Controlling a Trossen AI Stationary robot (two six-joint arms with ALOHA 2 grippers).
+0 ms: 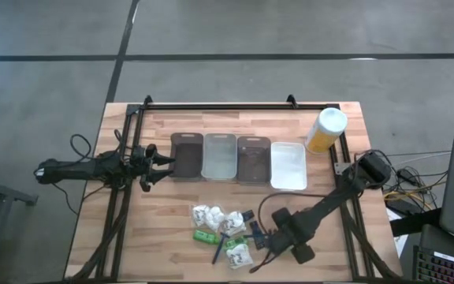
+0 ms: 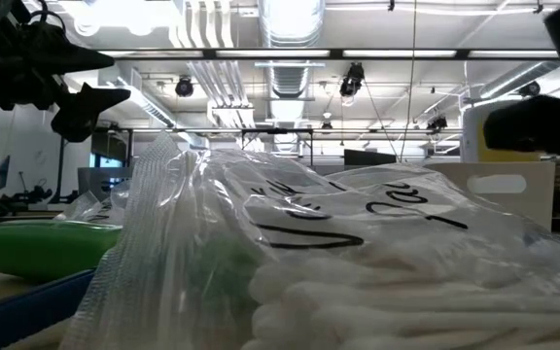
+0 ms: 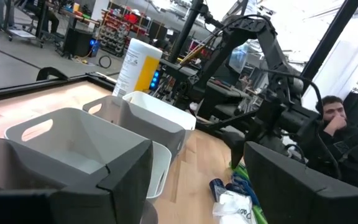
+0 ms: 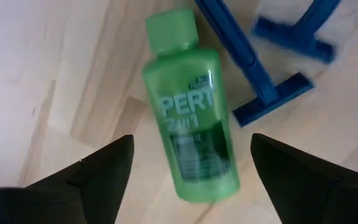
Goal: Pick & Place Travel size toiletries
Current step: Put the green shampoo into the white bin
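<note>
Wooden table (image 1: 164, 217) holds four trays (image 1: 218, 156), toiletries (image 1: 221, 225), yellow bottle (image 1: 325, 130).

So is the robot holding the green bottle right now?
No, the green bottle lies flat on the wooden table, with the right gripper open above it and touching nothing.

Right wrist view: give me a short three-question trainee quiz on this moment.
1. True or false: the right gripper is clamped on the green bottle.
2. What lies beside the green bottle on the wood? A) blue razors B) a toothbrush C) a sponge
3. Fill in: the left gripper waits by the row of ____.

Key:
1. False; its fingers stand open on either side of the bottle, not touching it.
2. A
3. trays
</note>
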